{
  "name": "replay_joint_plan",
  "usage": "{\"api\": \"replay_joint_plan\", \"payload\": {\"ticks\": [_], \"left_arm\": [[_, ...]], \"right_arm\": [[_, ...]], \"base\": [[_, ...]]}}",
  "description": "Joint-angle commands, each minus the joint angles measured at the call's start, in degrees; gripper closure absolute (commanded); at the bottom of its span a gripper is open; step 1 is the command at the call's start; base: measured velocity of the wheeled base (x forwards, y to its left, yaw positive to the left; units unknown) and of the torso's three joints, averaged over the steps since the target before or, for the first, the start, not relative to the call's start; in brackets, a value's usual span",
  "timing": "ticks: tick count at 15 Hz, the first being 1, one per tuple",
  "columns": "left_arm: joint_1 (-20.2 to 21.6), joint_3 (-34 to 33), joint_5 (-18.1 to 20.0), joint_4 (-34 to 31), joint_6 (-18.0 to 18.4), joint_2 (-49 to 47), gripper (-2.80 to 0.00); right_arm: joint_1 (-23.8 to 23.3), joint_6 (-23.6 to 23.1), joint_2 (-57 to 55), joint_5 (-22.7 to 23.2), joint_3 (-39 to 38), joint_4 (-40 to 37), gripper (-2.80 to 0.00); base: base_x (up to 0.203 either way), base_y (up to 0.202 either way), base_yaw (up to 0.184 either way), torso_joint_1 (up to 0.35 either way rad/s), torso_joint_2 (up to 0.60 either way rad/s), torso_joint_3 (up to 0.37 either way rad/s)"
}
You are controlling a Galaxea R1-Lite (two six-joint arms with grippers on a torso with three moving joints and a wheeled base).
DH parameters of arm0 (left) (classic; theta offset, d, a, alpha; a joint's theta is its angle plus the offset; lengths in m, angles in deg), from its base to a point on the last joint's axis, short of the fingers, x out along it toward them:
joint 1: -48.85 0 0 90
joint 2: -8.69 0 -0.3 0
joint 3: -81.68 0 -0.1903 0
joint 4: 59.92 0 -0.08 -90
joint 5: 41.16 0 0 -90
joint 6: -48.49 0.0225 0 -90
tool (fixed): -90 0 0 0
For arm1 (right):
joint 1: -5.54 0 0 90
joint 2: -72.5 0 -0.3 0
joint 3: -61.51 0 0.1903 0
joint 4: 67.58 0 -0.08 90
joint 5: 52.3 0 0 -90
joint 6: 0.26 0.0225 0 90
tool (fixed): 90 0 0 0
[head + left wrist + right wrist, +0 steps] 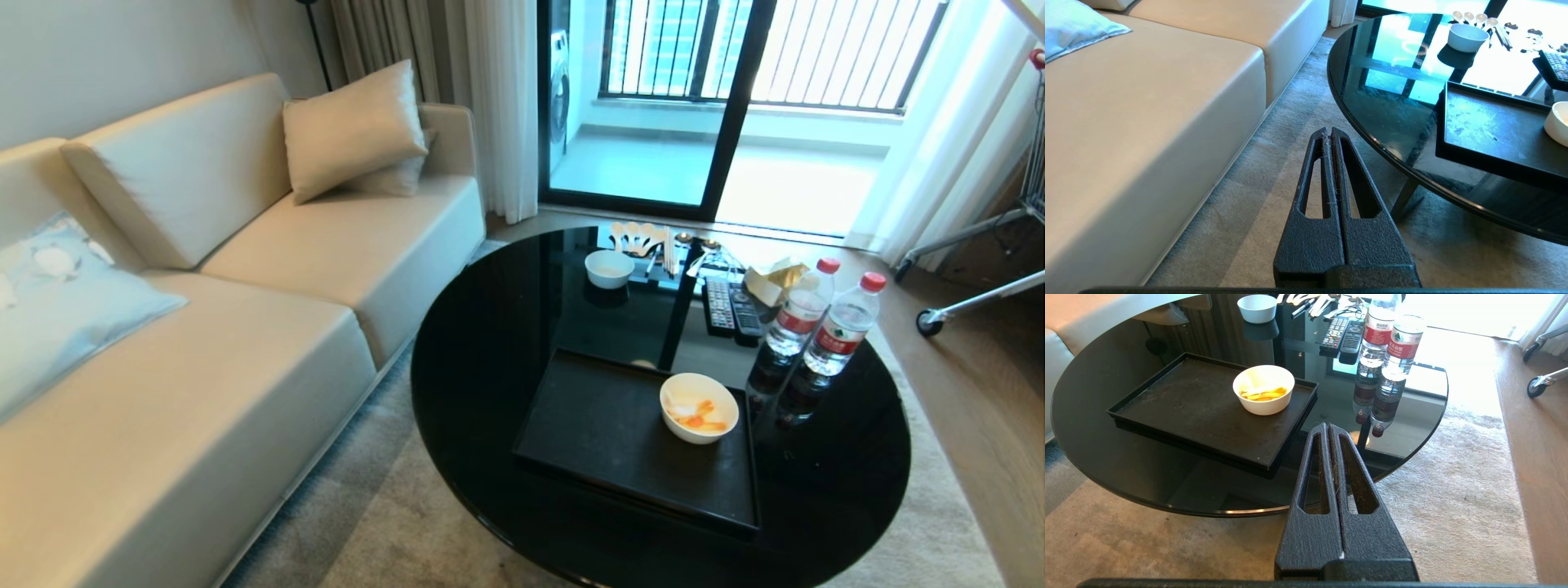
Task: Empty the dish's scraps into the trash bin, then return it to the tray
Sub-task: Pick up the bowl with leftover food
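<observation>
Right hand (1329,426) is held pressed closed, empty, over rug (1453,490) beside round black desk (490,343). Left hand (1327,131) likewise closed. Dish (699,407) with scraps (698,416) is seen on tray (604,433) at desk's near side; sofa (245,327) is noted left of desk.

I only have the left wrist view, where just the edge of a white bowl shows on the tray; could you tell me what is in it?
Observer: The dish holds the scraps: orange chunks and pale strips.
Operator: Thank you. Is the right gripper near it?
Observer: No. The right gripper is shut and hangs short of the table, over the carpet.
Operator: Does anything stand beside the tray?
Observer: Two water bottles stand off the right side of the tray.
Operator: And the trash bin?
Observer: It shows in no view.
</observation>
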Motion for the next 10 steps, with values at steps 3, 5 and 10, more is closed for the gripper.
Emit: {"api": "replay_joint_plan", "payload": {"ticks": [3, 5, 10], "left_arm": [[0.00, 0.00, -0.04, 0.04, -0.03, 0.02, 0.00], [0.00, 0.00, -0.04, 0.04, -0.03, 0.02, 0.00], [0.00, 0.00, -0.04, 0.04, -0.03, 0.02, 0.00]], "right_arm": [[0.00, -0.06, -0.07, 0.02, 0.00, 0.00, 0.00], [0.00, -0.06, -0.07, 0.02, 0.00, 0.00, 0.00], [0.00, -0.06, -0.07, 0.02, 0.00, 0.00, 0.00]], "base": [[0.000, 0.000, 0.000, 0.000, 0.00, 0.000], [0.000, 0.000, 0.000, 0.000, 0.00, 0.000], [0.000, 0.000, 0.000, 0.000, 0.00, 0.000]]}}
